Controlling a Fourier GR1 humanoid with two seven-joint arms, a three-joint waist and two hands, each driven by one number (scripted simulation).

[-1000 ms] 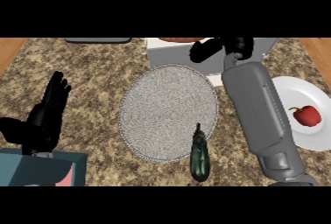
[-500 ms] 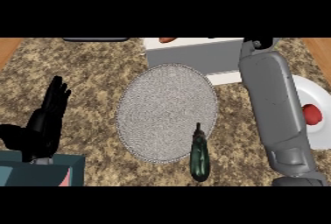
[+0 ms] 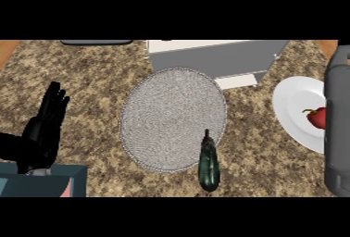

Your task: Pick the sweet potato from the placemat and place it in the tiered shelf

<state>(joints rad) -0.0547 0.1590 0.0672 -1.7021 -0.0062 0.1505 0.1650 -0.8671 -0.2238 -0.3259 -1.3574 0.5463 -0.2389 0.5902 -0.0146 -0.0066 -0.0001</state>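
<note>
grey placemat (image 3: 172, 118) holding only a dark green vegetable, right forearm (image 3: 338, 125) swung aside (hand unseen, state unknowable), left hand (image 3: 46, 122) resting open; potato likely shelved (image 3: 217, 58).

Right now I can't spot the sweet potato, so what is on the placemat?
Only a dark green vegetable lies on the placemat, at its lower right edge, partly overhanging. No sweet potato shows there. Nothing else covers the mat.
</note>
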